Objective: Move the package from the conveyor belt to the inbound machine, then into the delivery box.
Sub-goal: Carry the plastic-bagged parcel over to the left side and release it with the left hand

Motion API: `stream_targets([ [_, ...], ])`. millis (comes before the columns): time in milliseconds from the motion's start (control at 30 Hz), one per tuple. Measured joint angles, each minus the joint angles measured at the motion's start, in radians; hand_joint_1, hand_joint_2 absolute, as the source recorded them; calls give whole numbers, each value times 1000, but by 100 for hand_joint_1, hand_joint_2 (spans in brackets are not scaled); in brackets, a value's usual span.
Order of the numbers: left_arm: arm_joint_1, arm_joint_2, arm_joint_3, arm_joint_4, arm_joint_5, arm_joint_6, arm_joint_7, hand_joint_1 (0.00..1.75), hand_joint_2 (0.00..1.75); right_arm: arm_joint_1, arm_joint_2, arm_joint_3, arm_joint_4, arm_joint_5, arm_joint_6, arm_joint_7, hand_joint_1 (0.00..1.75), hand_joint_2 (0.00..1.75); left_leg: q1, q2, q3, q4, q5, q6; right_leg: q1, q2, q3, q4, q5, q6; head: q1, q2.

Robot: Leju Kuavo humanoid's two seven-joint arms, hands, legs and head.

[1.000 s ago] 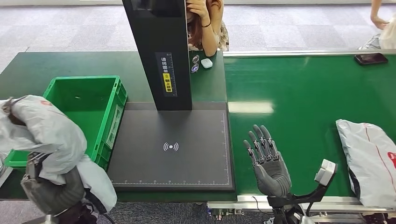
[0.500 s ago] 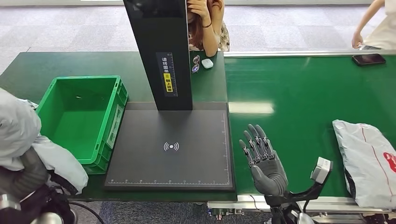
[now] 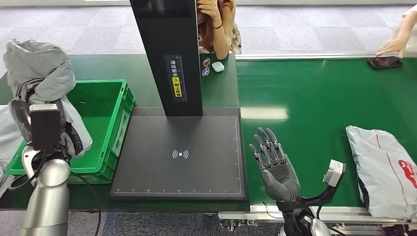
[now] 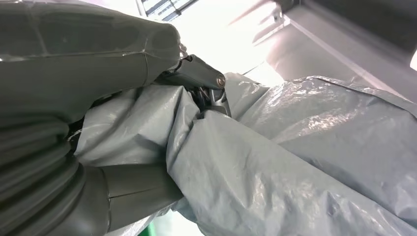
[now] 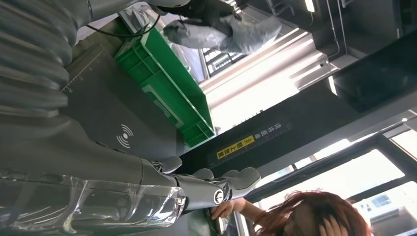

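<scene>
A crumpled grey package hangs above the left end of the green delivery box, and my left hand grips it from below with the arm raised upright. In the left wrist view the fingers dig into the package's folds. My right hand stands open, fingers spread and pointing up, over the conveyor belt just right of the inbound machine's black plate. It holds nothing in the right wrist view. A second grey package lies on the belt at the right.
The machine's black column rises behind the plate. A person leans behind it, near glasses and a white case. Another person's hand reaches a phone at the belt's far right.
My left arm swung the grey package up from low at the left edge to above the box's left end. The right hand barely shifted. The second package drifted slightly left.
</scene>
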Motion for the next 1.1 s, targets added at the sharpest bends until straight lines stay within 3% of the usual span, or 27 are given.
stream_targets([
  [133, -127, 43, -32, 213, -135, -75, 107, 152, 175, 0, 1, 0, -2, 5, 2, 12, 0, 175, 0, 1, 0, 0, 1, -1, 0, 1, 0, 0, 1, -1, 0, 0],
  [200, -176, 65, -49, 314, -178, -111, 133, 124, 175, 0, 1, 0, -2, 5, 3, 16, 0, 175, 0, 2, 0, 0, 1, -1, 0, 2, 0, 1, 1, -1, 0, 0],
  [267, -207, 85, -64, 398, -196, -141, 146, 59, 175, 0, 1, 0, -2, 3, 4, 18, 0, 175, 0, 2, 0, 0, 1, -1, 0, 3, 0, 1, 1, -1, 0, 0],
  [333, -222, 102, -76, 466, -209, -167, 157, 10, 175, 0, 1, 0, -2, 2, 4, 20, 0, 175, 0, 3, 0, 0, 1, -1, 0, 3, -1, 1, 1, -1, 0, 0],
  [367, -225, 110, -83, 495, -215, -180, 165, 2, 175, 0, 1, 0, -2, 1, 3, 21, 0, 175, 0, 3, 0, 0, 1, -1, 0, 3, -1, 1, 1, -1, 0, 0],
  [633, -252, 156, -129, 647, -266, -307, 241, 0, 175, -5, 0, -1, 4, -11, 3, 28, 0, 175, 0, 2, -1, 0, 1, -2, 0, 3, -1, 1, 1, -1, 0, 0],
  [800, -236, 168, -130, 639, -283, -267, 249, 0, 175, -4, 1, -1, 1, -9, -11, 29, 0, 175, 0, 2, -1, 0, 1, -2, 0, 3, -1, 1, 1, -1, 0, 0],
  [967, -130, 167, -104, 436, -282, -147, 222, 0, 175, 12, 1, -2, -24, 9, -47, 24, 0, 175, 0, 2, -1, 0, 1, -2, 0, 3, -1, 1, 1, -1, 0, 0],
  [1100, 63, 119, -56, 119, -166, 93, 43, 0, 175, 41, 1, -2, -59, 99, -129, -10, 0, 175, -1, 6, -1, 0, -2, -1, -1, 6, -2, 0, -1, 0, 0, 0],
])
